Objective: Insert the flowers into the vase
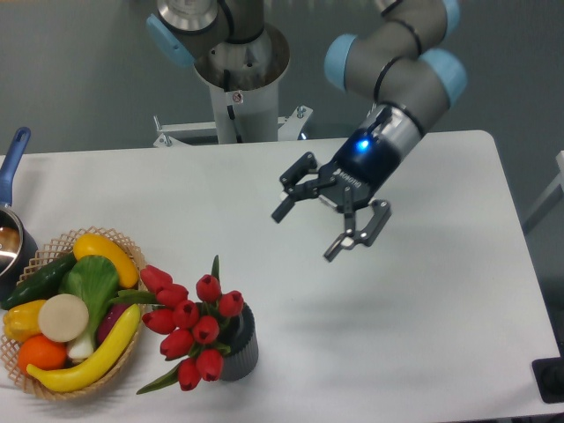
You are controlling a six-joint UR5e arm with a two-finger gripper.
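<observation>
Camera view, red tulip flowers leaning left from ribbed dark grey vase, end effector spread apart, empty

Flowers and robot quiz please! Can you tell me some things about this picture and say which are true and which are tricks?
1. The flowers sit in the vase. True.
2. The gripper is holding the flowers. False: it is open, empty and up above the table.
3. The wicker basket is left of the vase. True.
4. The vase has tipped over. False: it stands upright.
</observation>
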